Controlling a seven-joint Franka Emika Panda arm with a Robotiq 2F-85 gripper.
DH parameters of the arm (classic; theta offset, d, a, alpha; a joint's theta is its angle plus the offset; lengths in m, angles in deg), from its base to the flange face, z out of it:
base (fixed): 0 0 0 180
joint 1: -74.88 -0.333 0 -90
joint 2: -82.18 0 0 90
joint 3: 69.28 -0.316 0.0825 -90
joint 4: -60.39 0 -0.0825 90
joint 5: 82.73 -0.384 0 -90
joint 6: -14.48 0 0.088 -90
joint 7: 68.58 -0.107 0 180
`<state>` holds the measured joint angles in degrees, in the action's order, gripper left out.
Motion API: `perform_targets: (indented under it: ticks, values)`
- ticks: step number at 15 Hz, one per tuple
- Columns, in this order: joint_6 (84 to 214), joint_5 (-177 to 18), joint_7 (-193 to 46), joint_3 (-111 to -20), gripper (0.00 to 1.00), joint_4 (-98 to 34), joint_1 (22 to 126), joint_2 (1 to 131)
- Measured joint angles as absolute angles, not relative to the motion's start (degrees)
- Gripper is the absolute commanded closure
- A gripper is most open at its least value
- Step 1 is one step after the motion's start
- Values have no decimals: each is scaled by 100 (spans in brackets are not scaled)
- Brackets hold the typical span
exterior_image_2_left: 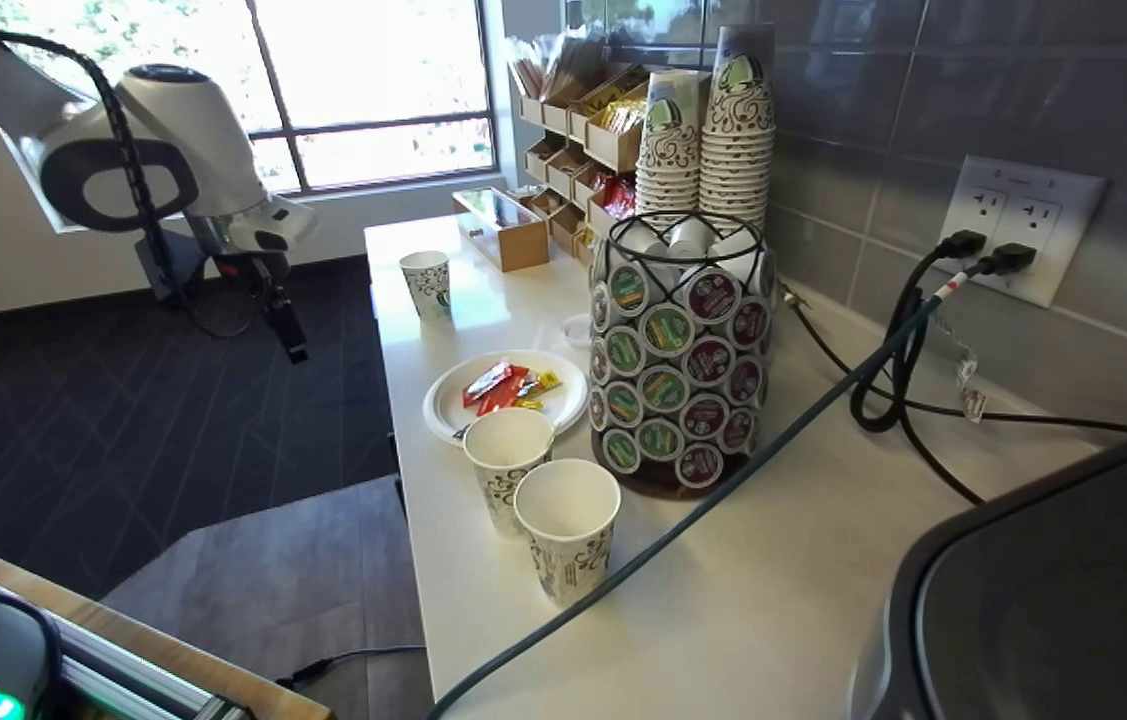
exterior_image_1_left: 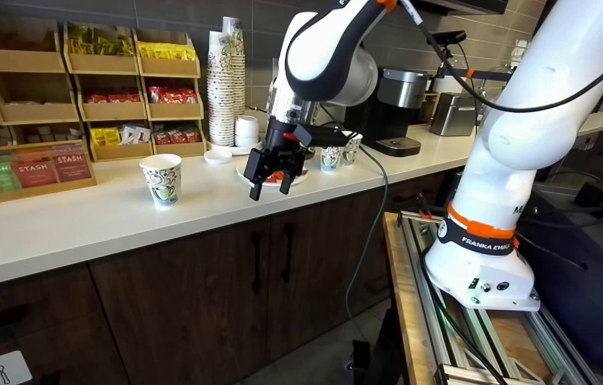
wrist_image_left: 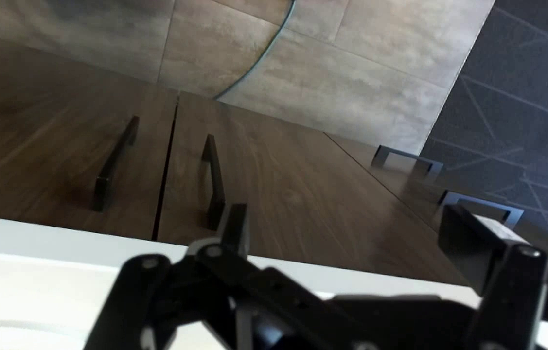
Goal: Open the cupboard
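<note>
The cupboard (exterior_image_1_left: 183,305) stands shut beneath the white table (exterior_image_1_left: 66,222), its wide, flat, dark door level with the neighbouring door (exterior_image_1_left: 314,283). Each carries an upright bar near the shared seam, the cupboard's handle (wrist_image_left: 216,182) and the neighbour's handle (wrist_image_left: 115,165), probably so that the two doors part from the middle. The claw (exterior_image_1_left: 270,189) points downward with its fingers (exterior_image_1_left: 254,191) spread and nothing between them; it touches neither bar, and the task seems barely begun. In an exterior view it hangs out over the floor (exterior_image_2_left: 303,560), in front of the table's edge, a sensible place if it is to drop toward a handle without catching the paper cup (exterior_image_2_left: 426,285) or the plate (exterior_image_2_left: 437,400) of packets (exterior_image_2_left: 503,388). The fingers part roughly along the table's front, which would suit straddling an upright bar. As for the cupboard, it lies lower than the claw and set back from it, on the side of the wall (exterior_image_2_left: 823,170). In the wrist view the cupboard's handle appears just beside one fingertip, though that closeness is likely a matter of sightline, since the two stand apart in an exterior view.
</note>
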<state>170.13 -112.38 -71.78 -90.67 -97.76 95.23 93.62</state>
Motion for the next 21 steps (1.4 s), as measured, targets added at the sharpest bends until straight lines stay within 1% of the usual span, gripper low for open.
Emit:
perform_targets:
  ticks: [2,3,6,9,15,18,21]
  values:
    - [17791,-11399,-7131,-8512,0,-9785,9022,8796]
    - [18112,-11551,-7105,-8385,0,-9780,8910,8512]
    - [18903,-12064,-6967,-8396,0,-9696,8912,7788]
    - [19381,-12446,-6654,-8564,0,-9477,8965,7188]
    - [19433,-12507,-6591,-8630,0,-9318,8988,6991]
    - [20088,-12491,-6764,-8487,0,-9309,8829,6784]
    - [20789,-12559,-7056,-8403,0,-9228,8624,6281]
